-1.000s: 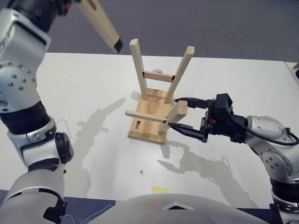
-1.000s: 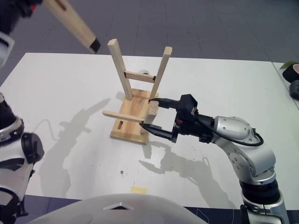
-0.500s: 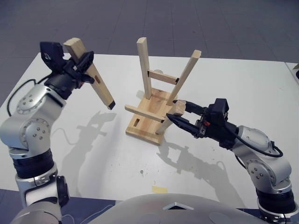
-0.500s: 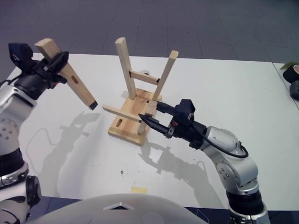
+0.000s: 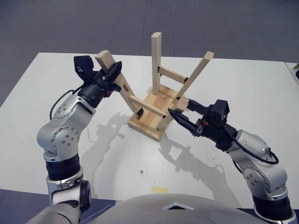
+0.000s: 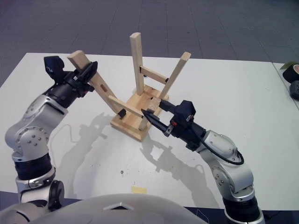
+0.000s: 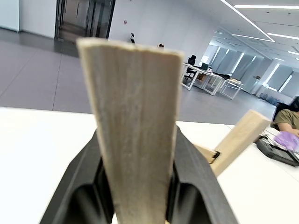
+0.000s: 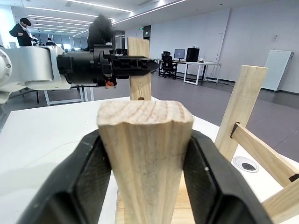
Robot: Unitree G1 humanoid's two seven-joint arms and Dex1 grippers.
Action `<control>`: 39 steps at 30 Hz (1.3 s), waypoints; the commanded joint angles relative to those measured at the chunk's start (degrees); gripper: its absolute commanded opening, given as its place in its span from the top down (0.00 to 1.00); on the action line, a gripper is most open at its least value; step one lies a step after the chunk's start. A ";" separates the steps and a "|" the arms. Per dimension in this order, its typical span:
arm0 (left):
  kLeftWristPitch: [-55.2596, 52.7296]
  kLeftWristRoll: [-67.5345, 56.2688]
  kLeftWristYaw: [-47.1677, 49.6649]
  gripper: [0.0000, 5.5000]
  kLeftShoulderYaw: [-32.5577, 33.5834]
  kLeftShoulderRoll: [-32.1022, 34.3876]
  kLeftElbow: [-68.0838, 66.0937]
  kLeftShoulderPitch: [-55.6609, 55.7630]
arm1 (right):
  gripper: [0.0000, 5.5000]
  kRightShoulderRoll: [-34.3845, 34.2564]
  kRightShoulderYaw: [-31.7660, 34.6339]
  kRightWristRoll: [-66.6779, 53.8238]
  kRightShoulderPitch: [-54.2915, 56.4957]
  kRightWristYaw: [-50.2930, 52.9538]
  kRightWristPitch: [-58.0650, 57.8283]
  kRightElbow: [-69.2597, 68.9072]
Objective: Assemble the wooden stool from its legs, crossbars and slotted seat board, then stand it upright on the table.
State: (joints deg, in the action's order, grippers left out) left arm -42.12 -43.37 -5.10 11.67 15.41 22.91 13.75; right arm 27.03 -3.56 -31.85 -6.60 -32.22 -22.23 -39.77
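The partly built stool lies seat-down on the white table: the slotted seat board (image 5: 145, 127) carries two upright legs (image 5: 156, 60) joined by a crossbar (image 5: 172, 74). My right gripper (image 5: 183, 111) is shut on a third, shorter-looking leg (image 8: 145, 154) at the board's near right corner. From that leg a crossbar (image 5: 148, 105) sticks out to the left. My left gripper (image 5: 110, 74) is shut on the loose fourth leg (image 5: 122, 86), held slanting, its lower end by that crossbar's free end. Whether the two are joined I cannot tell. In the left wrist view that leg (image 7: 135, 130) sits between dark fingers (image 7: 79, 186).
A bit of yellow tape (image 5: 159, 189) lies near the table's front edge. A small round white fitting (image 8: 247, 164) is set in the table behind the stool. Dark items (image 6: 294, 80) sit at the far right edge. Bare tabletop (image 5: 261, 93) spreads right of the stool.
My left arm has swung the loose leg down and right until it meets the stool's free crossbar. The stool has turned and shifted slightly right in my right gripper.
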 commanded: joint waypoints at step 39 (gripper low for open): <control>9.44 18.55 -2.67 0.80 -12.61 3.60 6.63 -11.44 | 0.61 3.85 -3.50 6.68 5.31 4.47 -9.75 1.33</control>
State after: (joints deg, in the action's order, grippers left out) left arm -29.37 -26.32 -7.98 -0.41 18.60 30.31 2.77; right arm 28.93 -6.21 -28.30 -1.53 -29.86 -26.58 -39.86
